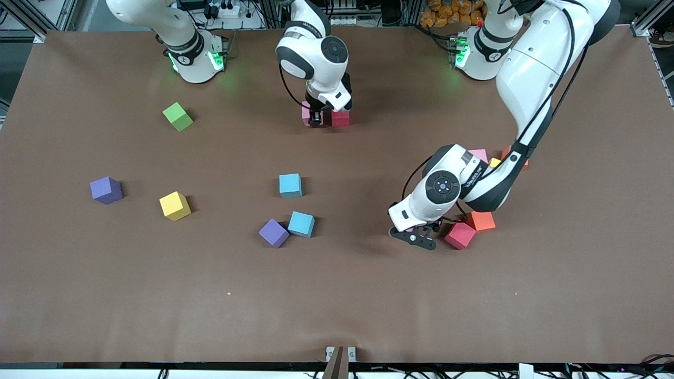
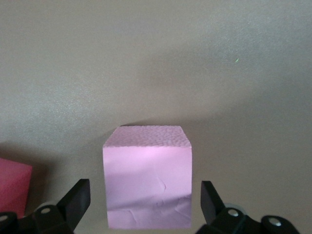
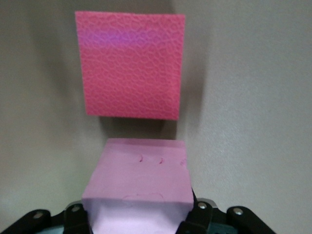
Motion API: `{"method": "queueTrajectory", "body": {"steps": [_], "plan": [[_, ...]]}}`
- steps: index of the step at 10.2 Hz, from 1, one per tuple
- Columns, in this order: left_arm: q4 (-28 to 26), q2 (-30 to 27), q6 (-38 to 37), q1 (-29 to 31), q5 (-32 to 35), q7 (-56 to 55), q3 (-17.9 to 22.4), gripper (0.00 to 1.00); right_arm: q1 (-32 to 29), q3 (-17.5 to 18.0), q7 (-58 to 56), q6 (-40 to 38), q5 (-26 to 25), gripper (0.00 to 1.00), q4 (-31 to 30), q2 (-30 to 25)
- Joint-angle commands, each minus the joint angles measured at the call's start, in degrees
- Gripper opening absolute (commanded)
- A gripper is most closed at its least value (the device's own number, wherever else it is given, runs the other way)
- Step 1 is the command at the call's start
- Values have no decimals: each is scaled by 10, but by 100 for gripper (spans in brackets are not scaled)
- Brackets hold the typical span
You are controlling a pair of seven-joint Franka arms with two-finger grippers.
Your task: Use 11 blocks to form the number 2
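Observation:
My right gripper (image 1: 315, 122) (image 3: 139, 214) is shut on a pink block (image 1: 306, 112) (image 3: 139, 170), low at the table near the robots' bases and close beside a red block (image 1: 340, 118) (image 3: 131, 66). My left gripper (image 1: 416, 238) (image 2: 146, 192) stands open around another pink block (image 2: 147, 178), with a gap at each finger. My hand mostly hides that block in the front view. A red block (image 1: 459, 235) (image 2: 12, 187) and an orange block (image 1: 481, 220) lie just beside the left gripper. No number 2 stands on the table.
Loose blocks in mid-table: two light blue (image 1: 290, 185) (image 1: 301, 224), two purple (image 1: 274, 232) (image 1: 106, 189), one yellow (image 1: 175, 205). A lime-green cube (image 1: 178, 116) lies toward the right arm's end. Pink (image 1: 479, 155), yellow (image 1: 494, 162) and orange (image 1: 518, 158) blocks peek out beneath the left arm.

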Motion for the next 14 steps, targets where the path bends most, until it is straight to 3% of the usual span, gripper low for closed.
{"method": "queueTrajectory", "body": {"steps": [1,5,7,8,11,12,13,14], "plan": [[7,3,2,6,7,-16,-3,46,11,1,14,-2,-10,0,22,21],[-5,-13,-6,20,7,-47,-5,42,17,0,32,-2,-9,0,43,46],[-68,-83,-22,41,7,-36,-11,38,18,0,32,-2,-8,0,50,53],[-108,-112,-21,72,7,-22,-39,37,21,0,32,-2,-7,0,54,58],[-195,-131,-18,302,12,93,-245,37,27,0,36,-2,-7,0,60,66],[-220,-133,-19,341,15,101,-289,37,28,0,39,-2,-9,16,60,68],[-239,-146,-19,347,23,102,-309,37,30,0,40,-2,-11,86,61,68],[-257,-156,-19,346,37,102,-320,37,30,0,40,-2,-11,100,62,67]]}}
